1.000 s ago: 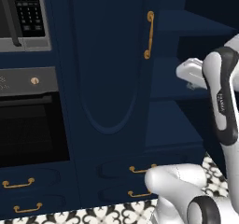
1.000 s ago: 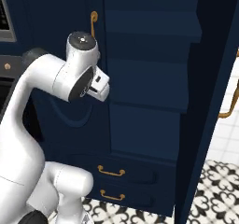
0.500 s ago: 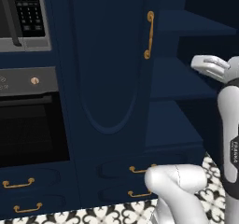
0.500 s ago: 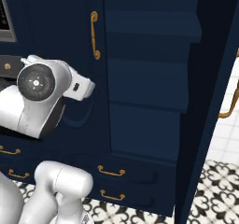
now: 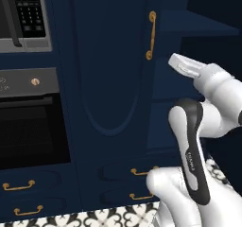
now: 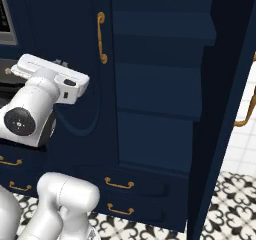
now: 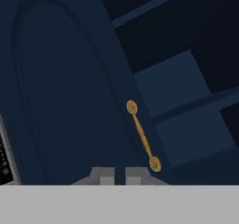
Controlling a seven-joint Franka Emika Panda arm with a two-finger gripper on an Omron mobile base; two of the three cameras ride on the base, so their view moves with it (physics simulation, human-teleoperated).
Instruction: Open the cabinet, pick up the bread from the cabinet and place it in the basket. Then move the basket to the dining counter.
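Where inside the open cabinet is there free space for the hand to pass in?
The cabinet stands half open: right of the closed left door and its brass handle, the navy shelves look bare, leaving gaps between them. No bread is visible there. It is tightest by the swung-out right door.

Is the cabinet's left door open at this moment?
No, the cabinet's left door sits closed, its brass handle beside the exposed shelves.

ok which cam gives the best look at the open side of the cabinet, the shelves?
Right base view: the cabinet has its right door swung wide, so the navy shelves face the camera in a full stack. The left base view catches only shelf edges past the closed left door. The hand view shows part of them, tilted, beside the brass handle.
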